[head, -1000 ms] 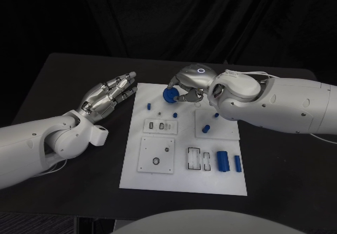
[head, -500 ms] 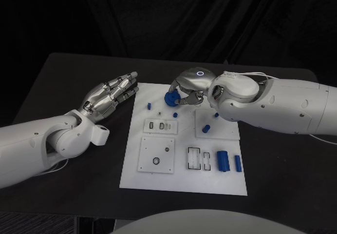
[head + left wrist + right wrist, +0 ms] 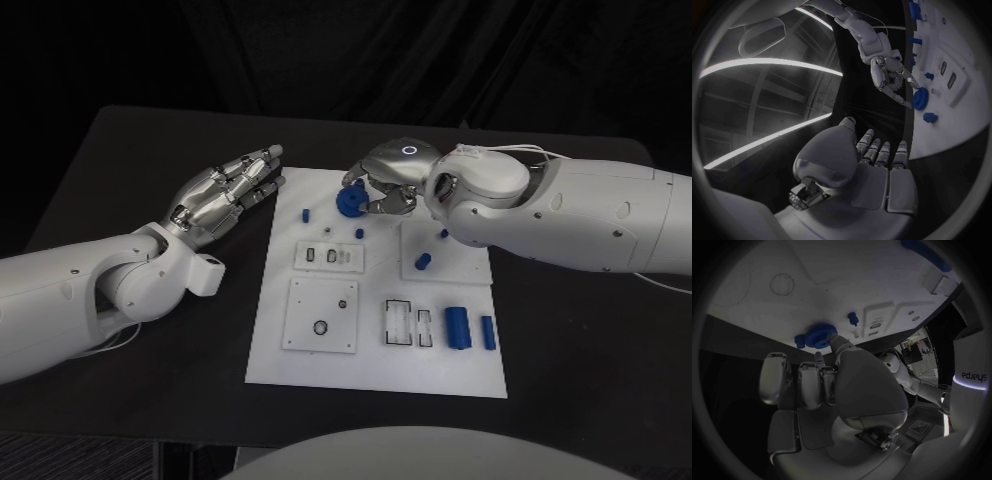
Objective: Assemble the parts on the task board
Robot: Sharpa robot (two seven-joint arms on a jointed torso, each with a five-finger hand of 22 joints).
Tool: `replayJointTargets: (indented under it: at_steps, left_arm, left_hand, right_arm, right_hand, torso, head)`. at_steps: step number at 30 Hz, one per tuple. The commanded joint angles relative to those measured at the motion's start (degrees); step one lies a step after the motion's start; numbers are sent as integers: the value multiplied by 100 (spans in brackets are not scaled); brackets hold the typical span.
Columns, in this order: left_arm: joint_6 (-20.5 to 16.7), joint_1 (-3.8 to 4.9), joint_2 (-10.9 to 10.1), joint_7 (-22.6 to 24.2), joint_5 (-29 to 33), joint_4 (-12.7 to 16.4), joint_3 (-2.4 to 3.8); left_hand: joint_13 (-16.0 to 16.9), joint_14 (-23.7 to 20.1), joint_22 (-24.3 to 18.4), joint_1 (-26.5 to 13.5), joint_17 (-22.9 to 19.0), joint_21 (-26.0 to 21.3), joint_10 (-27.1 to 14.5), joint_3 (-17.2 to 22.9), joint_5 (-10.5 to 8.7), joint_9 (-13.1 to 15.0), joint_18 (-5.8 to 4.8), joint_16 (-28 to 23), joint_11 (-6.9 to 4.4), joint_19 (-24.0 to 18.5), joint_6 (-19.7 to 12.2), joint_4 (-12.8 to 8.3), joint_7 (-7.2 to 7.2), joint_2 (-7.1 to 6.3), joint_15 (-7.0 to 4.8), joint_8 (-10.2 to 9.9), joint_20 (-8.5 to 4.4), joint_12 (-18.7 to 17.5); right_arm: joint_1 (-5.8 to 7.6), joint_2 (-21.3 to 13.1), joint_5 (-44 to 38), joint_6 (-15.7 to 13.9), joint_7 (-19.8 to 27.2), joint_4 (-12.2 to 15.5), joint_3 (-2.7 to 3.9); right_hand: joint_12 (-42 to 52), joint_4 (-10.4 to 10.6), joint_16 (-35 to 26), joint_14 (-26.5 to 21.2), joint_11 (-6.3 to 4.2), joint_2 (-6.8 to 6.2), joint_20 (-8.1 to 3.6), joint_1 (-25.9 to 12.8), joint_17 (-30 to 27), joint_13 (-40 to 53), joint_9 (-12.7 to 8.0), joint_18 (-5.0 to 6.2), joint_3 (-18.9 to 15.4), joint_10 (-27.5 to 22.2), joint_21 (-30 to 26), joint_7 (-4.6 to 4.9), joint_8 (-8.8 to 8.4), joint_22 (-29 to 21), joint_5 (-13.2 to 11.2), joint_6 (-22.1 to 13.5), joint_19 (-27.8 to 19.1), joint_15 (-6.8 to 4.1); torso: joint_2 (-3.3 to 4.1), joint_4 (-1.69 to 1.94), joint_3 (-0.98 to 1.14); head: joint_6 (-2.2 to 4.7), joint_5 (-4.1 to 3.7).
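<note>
A round blue toothed part (image 3: 349, 201) is pinched in the fingertips of the right hand (image 3: 387, 180) above the far end of the white task board (image 3: 378, 370), which lies in the middle of the black surface (image 3: 577, 380). The left hand (image 3: 224, 195) is held open with fingers apart and nothing in it, just beside the board's far left corner. Other blue parts (image 3: 457, 329) are seen lying on the board

We see a black surface (image 3: 144, 160) reaching out past every side of what lies on it, and behind its far edge a dark curtain (image 3: 433, 60) hanging in soft vertical folds.
</note>
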Motion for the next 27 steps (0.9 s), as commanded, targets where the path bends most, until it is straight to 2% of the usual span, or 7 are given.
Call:
replayJointTargets:
  at_steps: [1, 5, 16, 18, 20, 23, 27]
  left_arm:
    - [68, -10, 10, 424, -3, 10, 5]
    - [69, -11, 7, 422, -3, 13, 5]
    - [83, -16, 9, 417, -3, 1, 5]
    - [84, -18, 6, 417, -3, 1, 5]
    - [82, -21, 2, 417, -3, 0, 5]
    - [83, -23, 0, 418, -3, -1, 5]
    - [86, -27, 0, 418, -3, -4, 5]
  left_hand:
    - [7, -13, 5, 59, 9, 14, 11, 45, 23, 3, 115, 17, -6, -6, -26, 0, -26, 11, 41, 29, 37, 11]
    - [7, -13, 5, 59, 9, 14, 11, 45, 23, 3, 115, 17, -6, -6, -26, 0, -26, 11, 41, 29, 37, 11]
    - [6, -11, 7, 65, 9, 17, 4, 52, 31, 4, 115, 18, -18, -3, -24, -7, -5, 8, 47, 30, 42, 10]
    - [6, -10, 7, 67, 9, 18, 3, 56, 32, 4, 115, 18, -21, -1, -23, -9, 7, 9, 48, 32, 44, 10]
    - [6, -10, 7, 67, 9, 18, 3, 56, 32, 4, 115, 18, -21, -1, -23, -9, 7, 9, 48, 32, 44, 10]
    - [6, -10, 8, 68, 10, 19, 2, 59, 34, 6, 115, 19, -24, 0, -11, -10, 17, 9, 49, 35, 46, 10]
    - [6, -10, 8, 68, 10, 19, 2, 59, 34, 6, 115, 19, -24, 0, -11, -10, 17, 9, 49, 35, 46, 10]
  right_arm:
    - [-14, 20, -28, 189, -211, -11, 3]
    - [-14, 33, -28, 205, -259, -21, 4]
    - [-14, 6, -28, 91, -241, -13, 5]
    - [-14, -7, -28, 92, -230, -10, 5]
    - [-14, -31, -28, 148, -223, -5, 5]
    - [-14, -56, -28, 225, -226, 0, 5]
    - [-17, -99, -28, 225, -221, 24, 4]
  right_hand:
    - [-93, -17, -63, 296, -77, -38, -20, 33, 696, 1024, -178, 112, 53, -50, -69, -60, -33, 31, -22, -456, -50, -30]
    - [-179, -59, -141, 268, -86, -16, -38, 80, 640, 959, -304, 132, 134, -137, -175, -64, -44, -40, 165, -723, -101, -42]
    - [-229, -57, -207, 244, -76, 15, -36, 63, 594, 924, -323, 146, 206, -186, -257, -51, -16, -92, 297, -617, -138, -35]
    - [-228, -60, -210, 244, -74, 23, -34, 57, 597, 928, -281, 147, 239, -182, -269, -52, 28, -93, 329, -364, -138, -35]
    - [-215, -57, -209, 247, -73, 29, -34, 33, 604, 941, -203, 144, 280, -164, -270, -45, 119, -80, 367, 86, -127, -33]
    - [-201, -51, -199, 251, -71, 36, -34, 23, 615, 952, -203, 142, 288, -147, -264, -42, 122, -72, 375, 111, -121, -32]
    - [-132, 3, -173, 270, -31, 28, -15, -101, 649, 1010, -130, 130, 323, -68, -249, 21, 274, -32, 310, 639, -88, -5]
  torso:
    - [2, 0, -1]
    - [4, -3, 0]
    - [2, 8, -1]
    - [3, 10, -1]
    - [1, 5, -3]
    - [0, 1, -2]
    - [0, 0, -1]
  head:
    - [-1, -5]
    - [-12, 4]
    - [-5, -5]
    - [-5, -8]
    - [-12, -8]
    - [-20, -4]
    - [-17, 4]
